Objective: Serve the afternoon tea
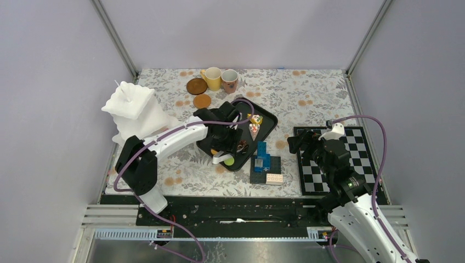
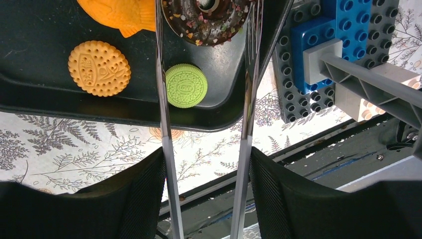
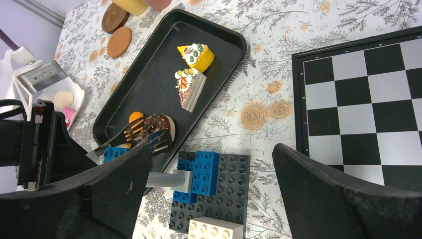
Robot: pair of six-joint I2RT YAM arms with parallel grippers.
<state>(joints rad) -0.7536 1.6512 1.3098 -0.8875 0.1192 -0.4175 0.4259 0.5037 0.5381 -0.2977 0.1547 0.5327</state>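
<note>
Looks barely started. At the back left of the surface point(image 1: 312, 101), two brown coasters point(image 1: 196, 86), bare, with no mug on either. Just beside them, a yellow mug point(image 1: 212, 78) and a pink mug point(image 1: 230, 80), close together, not yet on the coasters. Further right, most of the treats in the black tray point(image 3: 149, 74): orange cookie point(image 2: 99, 68), green cookie point(image 2: 186, 85), donut point(image 2: 209, 20) and two little cakes point(image 3: 196, 55). Only a couple of treats on the white stand yet, so nearly all left to do.

Left pincer point(image 2: 206, 154): partly closed, squeezing metal tongs point(image 2: 164, 149) by the handles. Tong tips one on each side of the donut, green cookie between the blades nearer the pincer. Cannot tell if the donut is pinched. Right pincer point(image 3: 211, 154): hangs over the left part of the checkerboard point(image 1: 359, 156), wide open, holds nothing, touches nothing.
</note>
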